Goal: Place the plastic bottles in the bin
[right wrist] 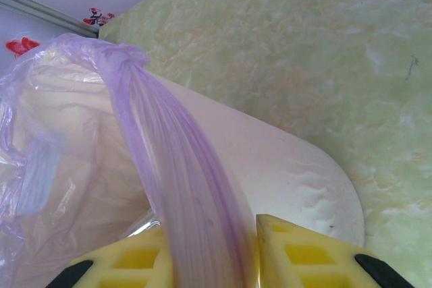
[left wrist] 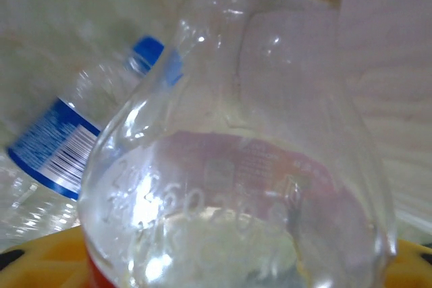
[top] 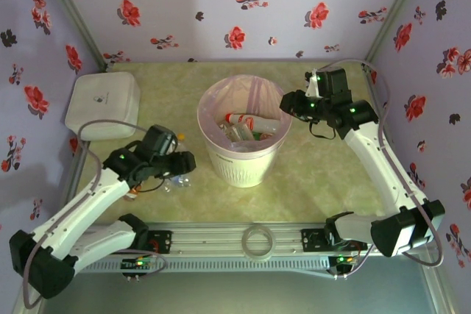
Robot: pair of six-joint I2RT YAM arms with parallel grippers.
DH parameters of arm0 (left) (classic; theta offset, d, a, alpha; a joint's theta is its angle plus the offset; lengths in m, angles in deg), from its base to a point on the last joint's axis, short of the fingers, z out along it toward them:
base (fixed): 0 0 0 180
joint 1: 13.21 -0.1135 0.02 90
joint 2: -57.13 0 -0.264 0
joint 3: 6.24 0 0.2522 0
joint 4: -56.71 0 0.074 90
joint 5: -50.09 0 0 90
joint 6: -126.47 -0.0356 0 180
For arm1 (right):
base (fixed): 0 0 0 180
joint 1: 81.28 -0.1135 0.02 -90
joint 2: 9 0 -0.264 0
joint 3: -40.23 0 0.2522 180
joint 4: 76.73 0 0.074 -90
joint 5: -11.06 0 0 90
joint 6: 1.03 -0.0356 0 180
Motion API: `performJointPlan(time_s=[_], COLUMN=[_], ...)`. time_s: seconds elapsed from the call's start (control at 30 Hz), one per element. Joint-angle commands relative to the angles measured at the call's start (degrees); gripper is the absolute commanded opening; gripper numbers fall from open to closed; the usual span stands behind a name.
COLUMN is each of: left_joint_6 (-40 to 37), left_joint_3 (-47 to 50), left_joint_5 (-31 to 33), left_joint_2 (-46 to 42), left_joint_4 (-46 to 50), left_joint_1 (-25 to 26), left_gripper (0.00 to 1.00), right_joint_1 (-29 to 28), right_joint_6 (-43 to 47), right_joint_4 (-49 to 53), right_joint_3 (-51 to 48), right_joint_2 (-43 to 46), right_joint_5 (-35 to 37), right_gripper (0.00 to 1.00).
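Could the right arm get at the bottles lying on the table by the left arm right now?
Probably not: the right pincer is shut on the bag liner at the rim of the bin, and the bin stands between it and those bottles.

Glossy clear plastic bottle [left wrist: 236, 166]; thin filmy bin liner [right wrist: 179, 193]; smooth marbled table [right wrist: 304, 45].

Pale green marbled table [top: 331, 174].
White bin [top: 243, 168] at centre, white box [top: 103, 104] upper left, clear bottles [top: 179, 181] lower left.
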State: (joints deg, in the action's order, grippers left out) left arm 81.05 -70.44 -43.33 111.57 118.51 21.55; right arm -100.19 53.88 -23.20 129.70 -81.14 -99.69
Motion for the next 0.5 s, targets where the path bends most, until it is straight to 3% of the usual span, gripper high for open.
performJointPlan(time_s=[0.0,0.07,0.17,0.3,0.47], left_joint_6=[-5.99,-9.16,-15.16,-21.85,-26.24], left_joint_3=[-5.81,-9.41,-17.37,-30.72,-44.92], left_joint_5=[3.24,4.02,5.86,8.59,-1.61], left_joint_2=[-0.73,-0.41,3.14,9.35,17.30], left_joint_4=[5.42,6.10,7.22,7.53,1.45], left_joint_1=[-3.97,-6.22,-7.93,-8.59,-8.33], left_gripper=[0.34,0.30,0.13,0.00,0.00], right_joint_1=[-0.40,-0.38,-0.40,-0.44,-0.48], right_joint_6=[-1.72,-1.79,-1.99,-2.00,-2.17], right_joint_4=[-3.91,-3.99,-4.28,-3.82,-4.07], right_joint_3=[0.37,0.50,0.64,0.77,0.33], right_joint_2=[0.23,0.40,0.26,0.10,0.31], right_joint_5=[-1.92,-1.98,-2.10,-2.05,-1.93], right_gripper=[0.29,0.29,0.30,0.29,0.29])
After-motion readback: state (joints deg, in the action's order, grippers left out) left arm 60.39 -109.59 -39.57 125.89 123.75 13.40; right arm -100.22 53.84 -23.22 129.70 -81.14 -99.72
